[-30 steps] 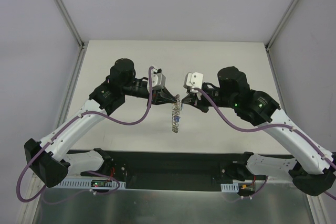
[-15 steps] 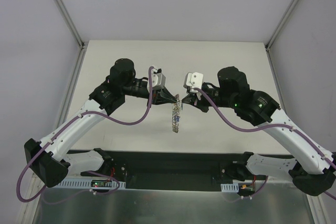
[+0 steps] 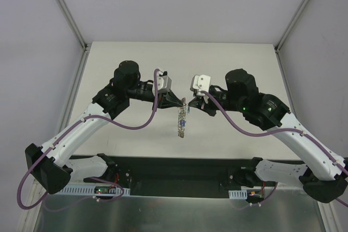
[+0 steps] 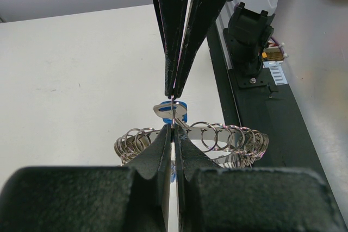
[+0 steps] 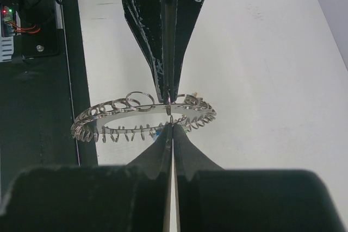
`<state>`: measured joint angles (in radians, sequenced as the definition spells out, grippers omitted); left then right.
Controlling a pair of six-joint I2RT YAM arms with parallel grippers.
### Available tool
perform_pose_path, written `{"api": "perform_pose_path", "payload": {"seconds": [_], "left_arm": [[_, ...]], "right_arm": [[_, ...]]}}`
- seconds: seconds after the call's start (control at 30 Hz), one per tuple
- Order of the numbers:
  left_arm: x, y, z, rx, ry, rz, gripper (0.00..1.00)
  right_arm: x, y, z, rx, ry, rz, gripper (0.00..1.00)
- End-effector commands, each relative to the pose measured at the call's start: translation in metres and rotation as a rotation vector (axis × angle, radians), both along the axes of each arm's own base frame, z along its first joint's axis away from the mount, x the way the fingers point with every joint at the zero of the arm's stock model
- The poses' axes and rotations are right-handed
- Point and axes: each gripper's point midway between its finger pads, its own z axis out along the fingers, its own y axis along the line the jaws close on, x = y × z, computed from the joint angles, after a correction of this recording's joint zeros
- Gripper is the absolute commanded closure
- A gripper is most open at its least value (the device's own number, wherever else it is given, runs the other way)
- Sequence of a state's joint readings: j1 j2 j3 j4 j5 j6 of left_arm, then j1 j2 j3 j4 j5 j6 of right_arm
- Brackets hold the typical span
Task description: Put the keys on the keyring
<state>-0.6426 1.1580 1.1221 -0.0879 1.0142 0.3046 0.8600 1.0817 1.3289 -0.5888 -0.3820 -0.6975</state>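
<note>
Grey keyring (image 4: pixel 231 140) in left hand (image 4: pixel 173 136); right hand (image 4: pixel 173 95) pinching blue key (image 4: pixel 180 112).

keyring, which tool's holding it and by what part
The left tool pinches the keyring by its rim; the right tool seems to pinch a blue-headed key at the same spot.

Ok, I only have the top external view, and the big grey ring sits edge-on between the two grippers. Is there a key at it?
Observer: Yes, the left wrist view shows a small blue-headed silver key against the rim of the large grey toothed metal keyring.
Operator: Who holds the ring?
Observer: The left gripper is shut on its rim.
Operator: And the right?
Observer: The right gripper is shut, its tips meeting on the key.
</note>
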Motion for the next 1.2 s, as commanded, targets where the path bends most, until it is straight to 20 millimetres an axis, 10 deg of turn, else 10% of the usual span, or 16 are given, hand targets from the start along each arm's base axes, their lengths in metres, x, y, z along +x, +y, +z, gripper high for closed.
{"api": "perform_pose_path", "payload": {"seconds": [0.0, 1.17], "left_arm": [[-0.005, -0.004, 0.03, -0.075, -0.105, -0.046, 1.0], [-0.005, -0.004, 0.027, -0.074, -0.116, -0.059, 1.0]], "right_arm": [[-0.002, 0.003, 0.015, 0.035, -0.031, 0.026, 0.99], [-0.006, -0.005, 0.017, 0.033, -0.022, 0.019, 0.99]]}}
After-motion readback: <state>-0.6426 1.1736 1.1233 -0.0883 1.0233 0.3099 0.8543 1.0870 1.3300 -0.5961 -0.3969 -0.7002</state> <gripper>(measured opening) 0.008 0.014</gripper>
